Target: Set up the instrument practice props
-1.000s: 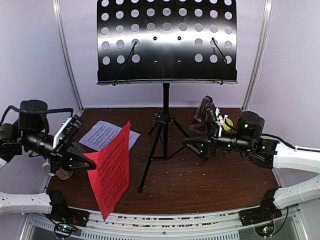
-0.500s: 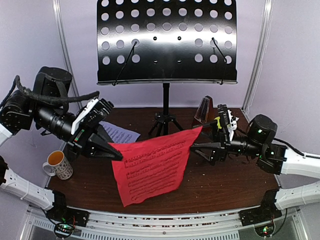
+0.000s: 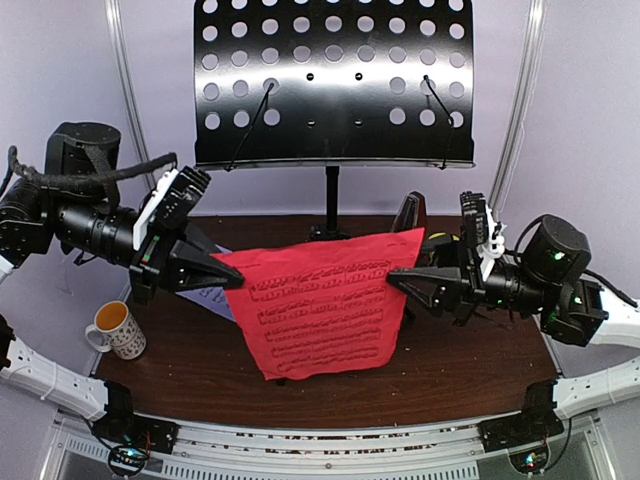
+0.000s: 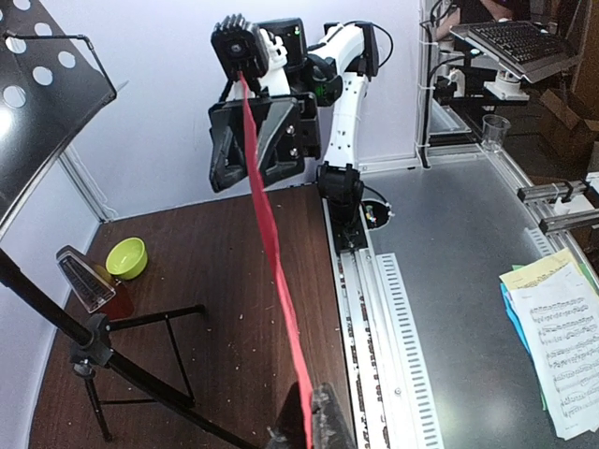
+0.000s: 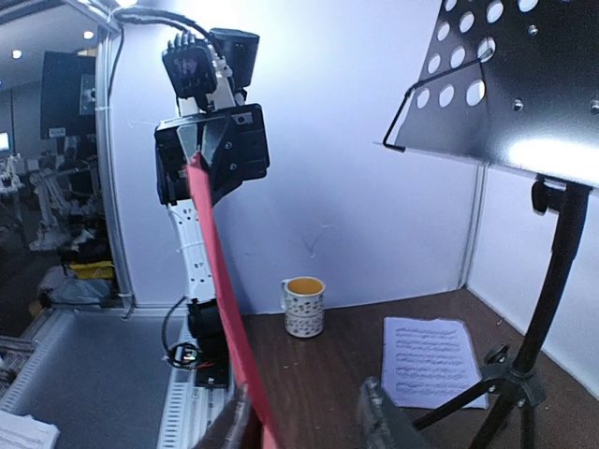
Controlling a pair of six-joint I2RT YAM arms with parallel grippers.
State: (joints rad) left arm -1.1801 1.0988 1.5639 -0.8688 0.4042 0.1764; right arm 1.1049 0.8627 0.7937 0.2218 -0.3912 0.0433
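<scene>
Fingers of the left gripper (image 3: pixel 232 283) pinch the left edge of the red sheet of music (image 3: pixel 325 310), held mid-frame below the black music stand (image 3: pixel 333 80). The right gripper (image 3: pixel 395 282) brackets the opposite edge. The right wrist view shows its jaws apart, and the white sheet (image 5: pixel 426 360) lying flat at lower right. The left wrist view adds the metronome (image 4: pixel 84 279) at lower left.

- Top view: bright, even, diffuse light, with a faint sheen along the lower lip of the music stand (image 3: pixel 333 100).
- Right wrist view: white glare on the stand's desk, up and right of the right gripper (image 5: pixel 309 423); its fingers are blurred.
- Left wrist view: left gripper (image 4: pixel 311 419) out of focus; frame edges bowed.
</scene>
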